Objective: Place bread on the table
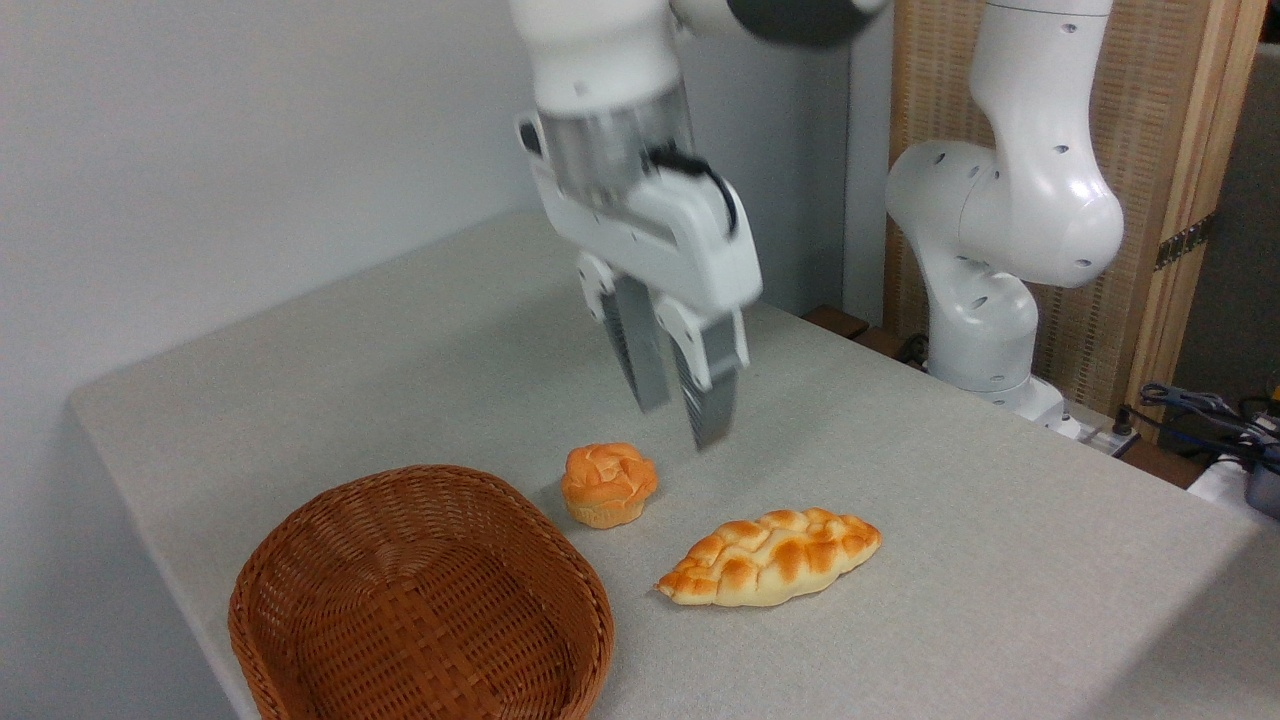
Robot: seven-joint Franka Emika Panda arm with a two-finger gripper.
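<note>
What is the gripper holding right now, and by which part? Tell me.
Nothing. The gripper hangs open and empty above the table; the bread lies flat on the cloth, clear of the fingers.

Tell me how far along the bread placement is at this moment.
Looks essentially done: the bread lies flat on the table, clear of the basket and apart from the small bun. Nothing is in hand: the gripper hangs above the table with its fingers apart and empty, blurred as if moving. What is left seems only for the arm to pull away.
</note>
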